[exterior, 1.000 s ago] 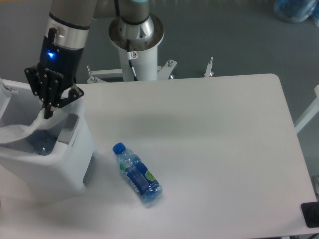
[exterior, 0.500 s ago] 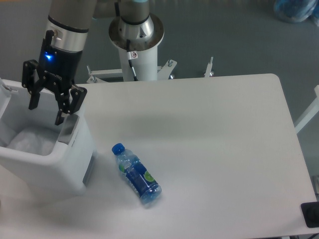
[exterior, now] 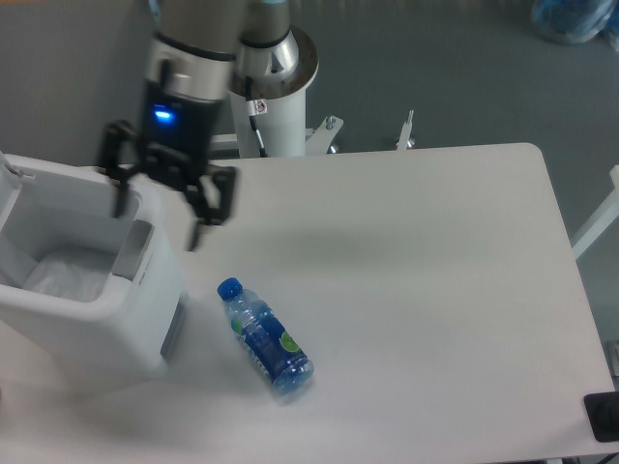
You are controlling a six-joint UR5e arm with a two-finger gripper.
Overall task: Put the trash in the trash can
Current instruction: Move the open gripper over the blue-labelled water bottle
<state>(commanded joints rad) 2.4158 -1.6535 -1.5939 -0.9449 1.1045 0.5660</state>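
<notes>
White plastic makes up the trash can [exterior: 92, 333], a big boxy bin with rounded corners that stands at the left edge of the table [exterior: 416, 290]. A grey panel is on its side that faces the middle of the table. Inside the bin lies a pale, crumpled clear bag [exterior: 63, 274], resting low against the inner walls; its details are hard to read.

The gripper [exterior: 160, 215] hangs above the table at the far right corner of the bin, with its two fingers spread wide apart and nothing between them. One finger [exterior: 121, 188] is over the bin's rim, the other finger is over the bare table just beside the bin. A blue light glows on the gripper body above them. I cannot tell if the fingers touch the rim.

The bottle [exterior: 266, 338] lies on its side on the table, near the bin's right side but apart from it, toward the near edge. It is clear, with a blue label, and its blue cap points to the far left, toward the bin. The gripper is well apart from it.

Behind the far edge of the table stands the white robot base [exterior: 266, 92].
</notes>
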